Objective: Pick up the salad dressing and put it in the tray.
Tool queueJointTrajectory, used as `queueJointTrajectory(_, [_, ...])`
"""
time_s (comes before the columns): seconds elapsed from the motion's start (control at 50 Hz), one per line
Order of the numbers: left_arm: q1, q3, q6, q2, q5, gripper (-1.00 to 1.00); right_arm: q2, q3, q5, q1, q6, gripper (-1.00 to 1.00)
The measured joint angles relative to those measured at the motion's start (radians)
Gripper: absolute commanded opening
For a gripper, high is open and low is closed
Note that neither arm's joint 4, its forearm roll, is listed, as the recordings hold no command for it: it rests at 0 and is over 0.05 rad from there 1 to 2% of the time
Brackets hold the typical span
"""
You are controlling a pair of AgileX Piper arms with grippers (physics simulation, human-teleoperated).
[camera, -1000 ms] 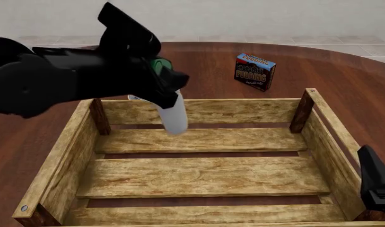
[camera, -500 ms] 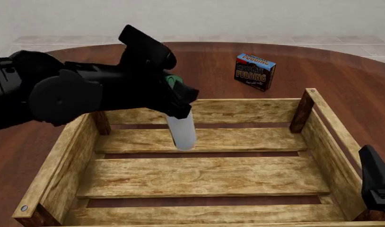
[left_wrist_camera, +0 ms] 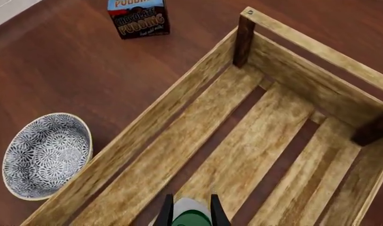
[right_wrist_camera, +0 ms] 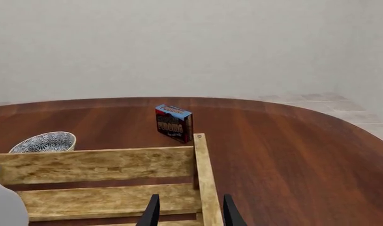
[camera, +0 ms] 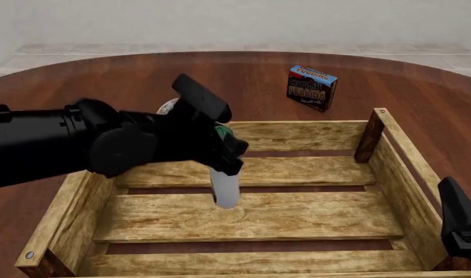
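- Since a second ago the left pincer (camera: pixel 224 152) has come down and forward with the salad dressing (camera: pixel 225 186), the bottle's base now low over the tray's (camera: pixel 390 145) middle slats.
- The left pincer is closed on the salad dressing just under its green cap (left_wrist_camera: pixel 190 219); the bottle hangs nearly upright inside the tray.
- The right pincer (right_wrist_camera: pixel 188 212) has its fingers apart and holds nothing, by the tray's right wall.
- Patterned bowl (left_wrist_camera: pixel 46 154) and pudding box (camera: pixel 311 87) stand on the surface (camera: pixel 420 87) beyond the tray.
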Motion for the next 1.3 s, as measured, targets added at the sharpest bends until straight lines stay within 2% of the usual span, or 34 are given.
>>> queueJointTrajectory(1.3, [0.032,0.091,-0.049,0.08,-0.123,-1.0,-0.004,0.001,0.001,-0.009,0.009,1.0])
